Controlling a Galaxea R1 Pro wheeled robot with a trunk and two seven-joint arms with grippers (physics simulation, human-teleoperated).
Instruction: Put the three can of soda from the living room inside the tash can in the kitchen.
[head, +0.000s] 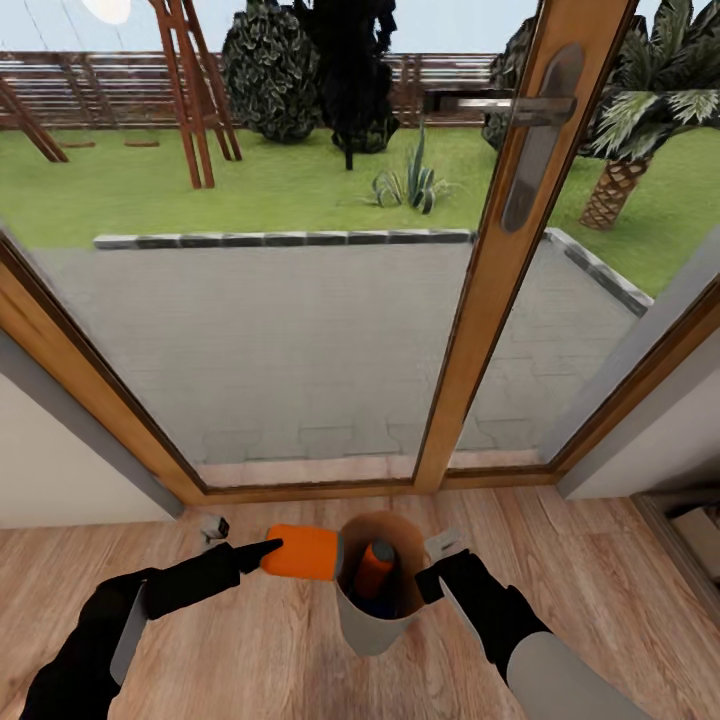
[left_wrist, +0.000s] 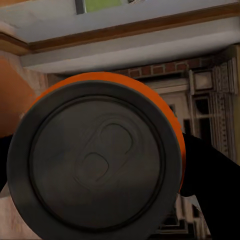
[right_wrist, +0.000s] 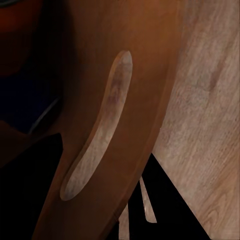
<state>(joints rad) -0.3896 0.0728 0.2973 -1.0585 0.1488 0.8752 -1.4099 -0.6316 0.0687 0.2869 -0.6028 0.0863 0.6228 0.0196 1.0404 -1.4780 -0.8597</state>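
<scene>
My left gripper (head: 262, 552) is shut on an orange soda can (head: 300, 551), held lying sideways just left of the trash can's rim. Its grey top (left_wrist: 95, 165) faces the left wrist camera. The pale grey trash can (head: 372, 625) stands on the wood floor between my arms. Inside it a second orange can (head: 373, 568) leans above a blue can (head: 375, 605). My right gripper (head: 432, 570) is shut on the bin's right rim. In the right wrist view the brown inner wall (right_wrist: 145, 75) has a slot through it, and the blue can (right_wrist: 25, 105) lies deep inside.
Wood-framed glass garden doors (head: 480, 300) with a metal handle (head: 535, 140) stand close ahead, with paving and lawn beyond. A white wall (head: 60, 470) flanks the left. A low shelf or box (head: 700, 540) sits at the right edge. Wood floor (head: 250, 660) runs under both arms.
</scene>
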